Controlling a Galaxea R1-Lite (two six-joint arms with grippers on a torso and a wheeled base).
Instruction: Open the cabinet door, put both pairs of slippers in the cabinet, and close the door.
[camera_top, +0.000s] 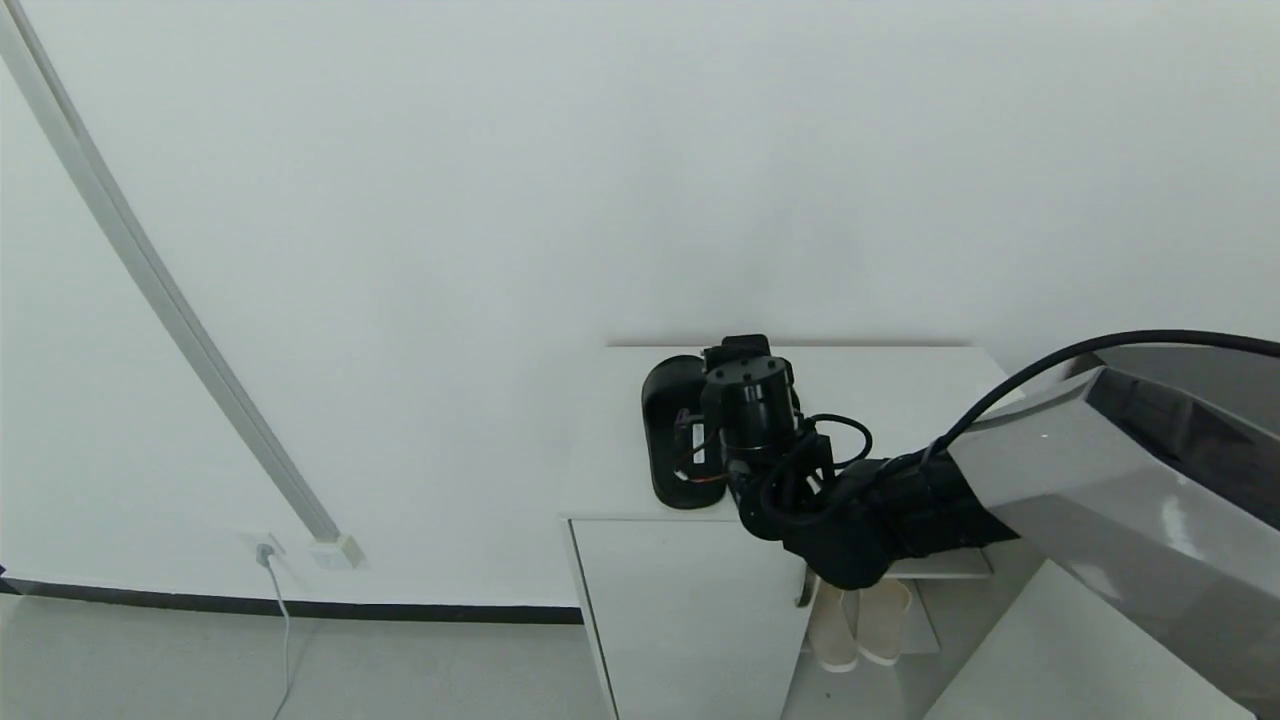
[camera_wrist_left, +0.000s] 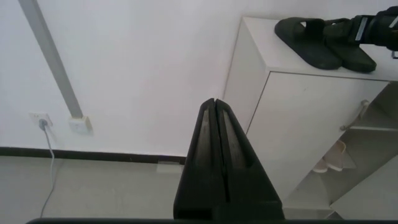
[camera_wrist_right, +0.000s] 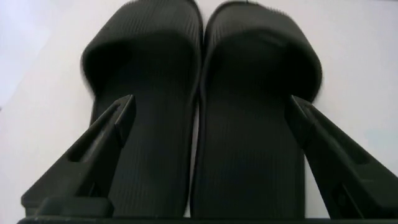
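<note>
Starting with the head view: the cabinet (camera_top: 690, 620) stands with what looks like its right-hand door (camera_top: 1060, 650) swung out, so the opening step reads as done. One pair of pale slippers (camera_top: 860, 620) rests on a shelf (camera_top: 925, 640) inside, lower than the fingers. The black slippers (camera_top: 672, 430) lie on the cabinet's top surface (camera_top: 900, 390), directly under the right gripper (camera_top: 700, 445). Judged stage: one pair is stored. The black pair has yet to be grasped and moved inside, and the door then closed.

Left wrist view: the left gripper (camera_wrist_left: 215, 155) has its fingers pressed flat together with nothing between them. It is well apart from the cabinet. Beyond the fingertips, the black pair sits on the matt white top, with the right gripper at one end of it. The pale pair shows in the open compartment below.

Right wrist view: the right gripper's fingers (camera_wrist_right: 106, 155) are spread wide, one outside each slipper, not clamped. Contact cannot be confirmed. The two black slippers lie side by side, with their inner edges touching. Their broad, rounded straps carry fine lengthwise ribbing with a matt finish that looks like foam. The fingers are dark, smooth wedges that taper toward the tips.
</note>
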